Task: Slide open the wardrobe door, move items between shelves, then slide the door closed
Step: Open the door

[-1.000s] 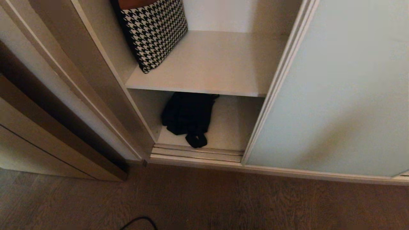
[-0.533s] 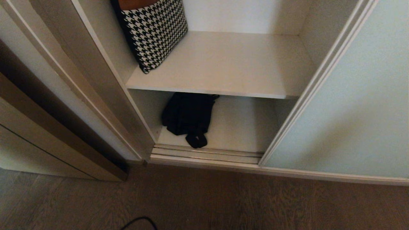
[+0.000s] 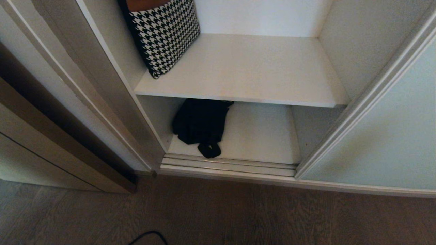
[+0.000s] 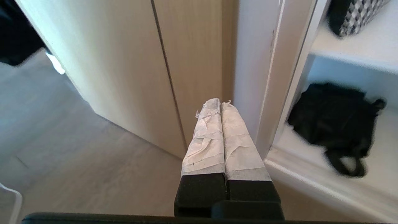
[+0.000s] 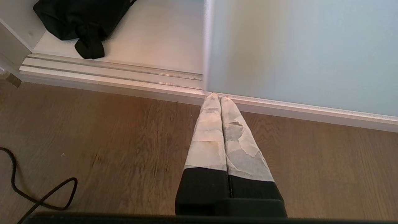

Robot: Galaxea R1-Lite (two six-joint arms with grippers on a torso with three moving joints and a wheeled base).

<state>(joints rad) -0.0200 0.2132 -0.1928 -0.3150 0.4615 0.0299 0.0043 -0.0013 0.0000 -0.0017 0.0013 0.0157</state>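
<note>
The sliding door (image 3: 391, 136) stands pushed to the right, leaving the wardrobe compartment open across its whole width. On the bottom shelf (image 3: 262, 136) a floppy black bag (image 3: 201, 124) lies at the left, near the side wall, with its straps bunched at the front just behind the door track (image 3: 228, 165). The upper shelf (image 3: 245, 68) carries a black-and-white houndstooth bag (image 3: 165, 32) leaning in its left rear corner (the rest of that board is bare). The left end effector (image 4: 220, 104) has its taped fingers pressed together and holds nothing; it hangs in front of the wardrobe's left frame, above the wooden floor (image 3: 218, 214). The right end effector (image 5: 220, 97) is likewise pressed together and empty, pointing at the foot of the door, with a black cable (image 5: 34, 193) on the floor beside it.
</note>
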